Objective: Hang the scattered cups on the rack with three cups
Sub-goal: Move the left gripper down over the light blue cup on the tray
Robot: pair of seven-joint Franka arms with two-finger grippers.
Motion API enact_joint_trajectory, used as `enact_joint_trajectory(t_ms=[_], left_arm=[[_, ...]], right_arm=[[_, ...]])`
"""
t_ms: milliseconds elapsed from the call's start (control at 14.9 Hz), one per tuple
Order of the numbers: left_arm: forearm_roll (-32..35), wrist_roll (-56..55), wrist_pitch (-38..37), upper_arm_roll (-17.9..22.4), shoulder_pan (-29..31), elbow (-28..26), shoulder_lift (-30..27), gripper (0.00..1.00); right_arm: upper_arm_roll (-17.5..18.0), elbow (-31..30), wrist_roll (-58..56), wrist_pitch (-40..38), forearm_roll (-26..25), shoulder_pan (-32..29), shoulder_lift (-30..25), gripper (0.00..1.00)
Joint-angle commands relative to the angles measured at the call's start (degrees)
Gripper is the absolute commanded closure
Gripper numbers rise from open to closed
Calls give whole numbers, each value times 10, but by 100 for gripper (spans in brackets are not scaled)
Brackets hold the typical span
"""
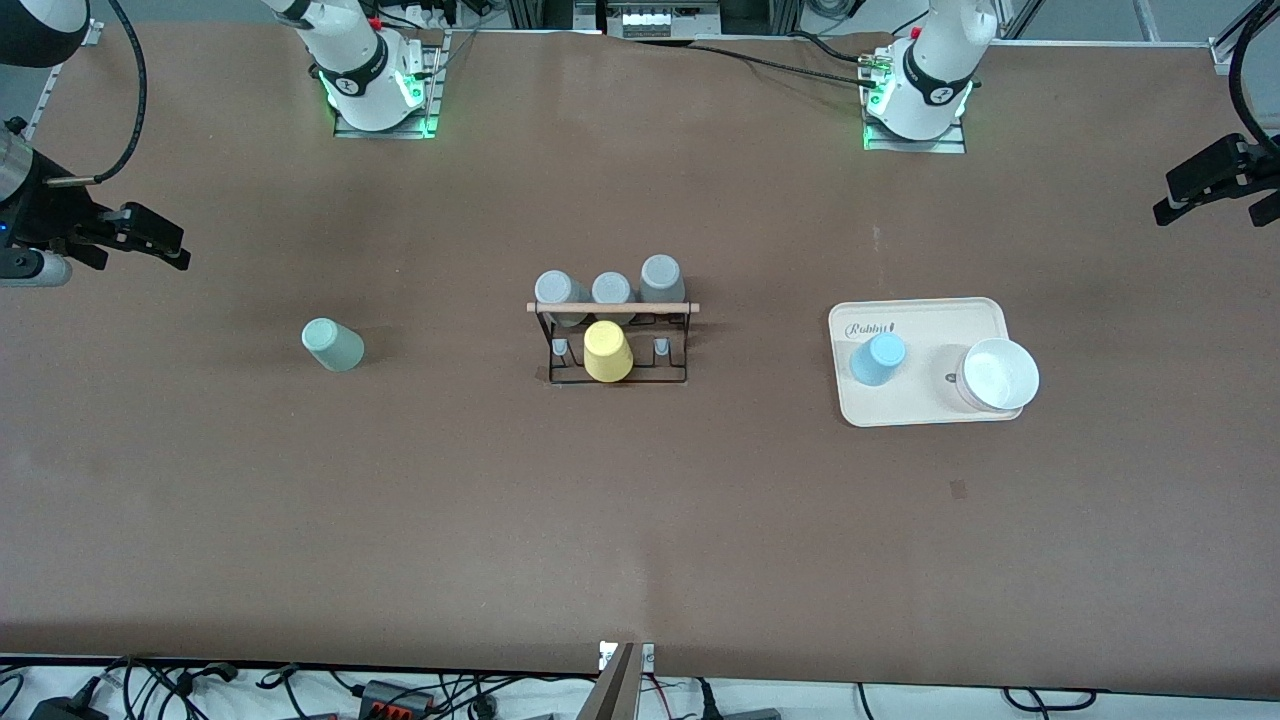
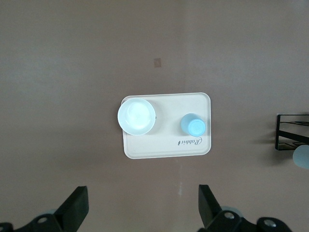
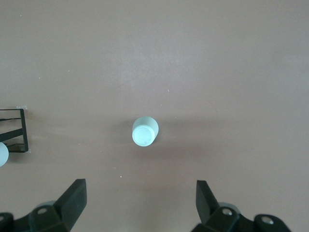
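Observation:
A pale mint green cup (image 1: 333, 344) stands alone on the bare table toward the right arm's end; it is also in the right wrist view (image 3: 144, 131). A light blue cup (image 1: 878, 359) stands on the cream tray (image 1: 930, 412), seen too in the left wrist view (image 2: 193, 124). The black wire rack (image 1: 612, 308) with its wooden rod sits mid-table, carrying three grey cups (image 1: 611, 289) and a yellow cup (image 1: 607, 351). My right gripper (image 3: 141, 203) hangs open high over the table near the mint cup. My left gripper (image 2: 144, 205) hangs open high beside the tray. Both hold nothing.
A white mug (image 1: 998, 375) sits on the tray beside the blue cup. The rack's corner shows at the edge of each wrist view (image 2: 291, 131) (image 3: 14, 130). Cables run along the table's near edge.

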Motion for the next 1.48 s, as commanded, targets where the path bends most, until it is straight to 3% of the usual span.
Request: enact_joint_trajectory(t_ms=[0,403,604,873,1075,1410], left_arm=[[9,-9,-3,-3,-2,-2,-2,0],[0,-9,-15,-5,-5,-7,17,0],[-1,-18,-2,-25,-6,-67,20,0],[-1,-85,95,-65,-6,-176,19,0],[-1,-110,209,-76,-9,-274,20,0],[0,-219,369,-130,-19,-345,80,0]], right_arm=[[8,6,-9,-11,-5,-9,-5,0],[8,9,-8,-11,-4,-10,-4,0],[7,9,-8,-11,-4,-11,-4,0],[8,9,-8,-11,-4,-10,-4,0],[7,9,-7,-10,-4,-11,-4,0],[8,9,-7,-10,-4,-10,-4,0]])
